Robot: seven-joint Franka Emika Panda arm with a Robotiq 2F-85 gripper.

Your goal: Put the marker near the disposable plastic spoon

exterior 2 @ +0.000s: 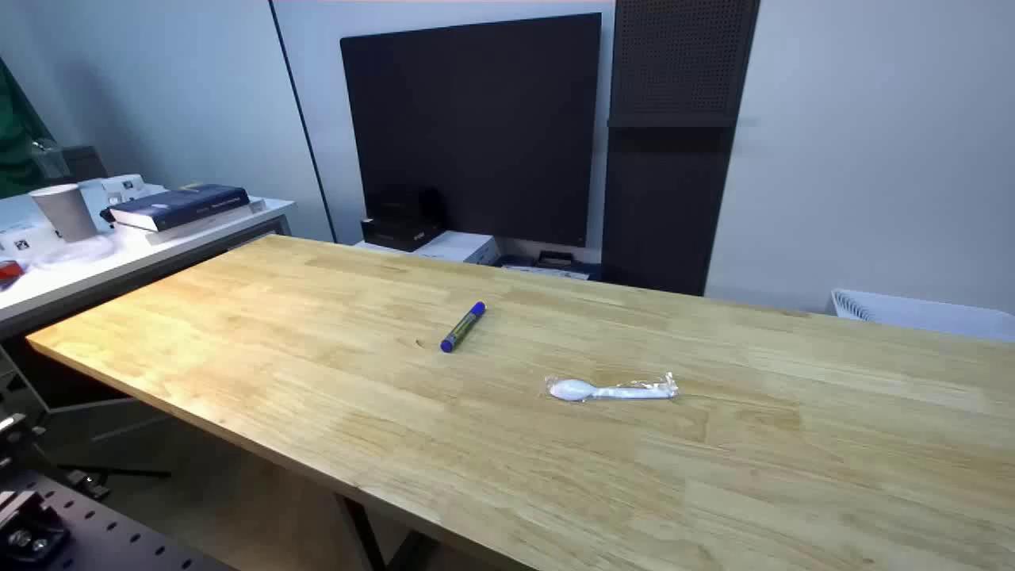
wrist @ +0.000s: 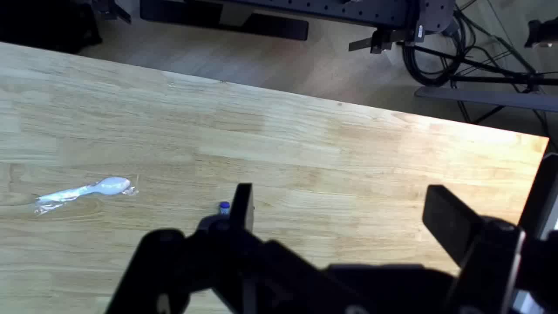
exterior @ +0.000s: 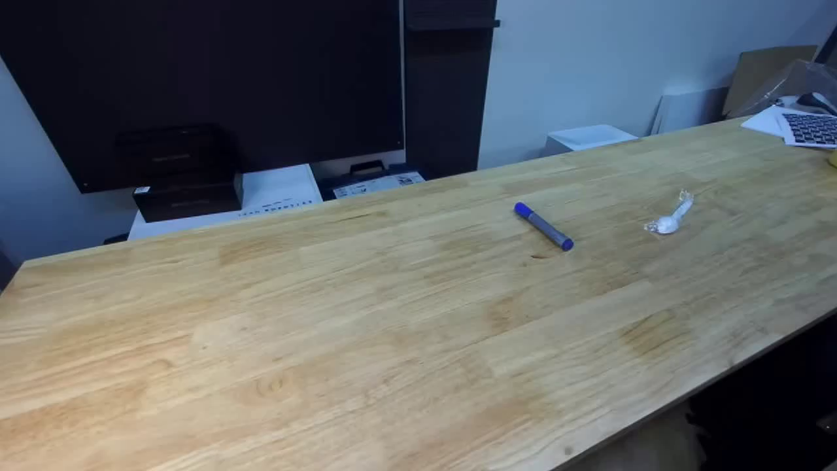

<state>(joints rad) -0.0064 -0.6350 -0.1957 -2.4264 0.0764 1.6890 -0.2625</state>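
The blue marker lies on the wooden table, and it also shows in an exterior view. In the wrist view only the marker's blue end shows; the rest is hidden behind a finger. The white plastic spoon, in a clear wrapper, lies apart from the marker; it also shows in an exterior view and in the wrist view. My gripper is wide open and empty, above the table, with the marker's end beside its left finger. The gripper is out of view in both exterior views.
The wooden table has its corner at the right of the wrist view. Papers lie at its far end. A side table bears a book and a cup. A dark screen and boxes stand behind the table.
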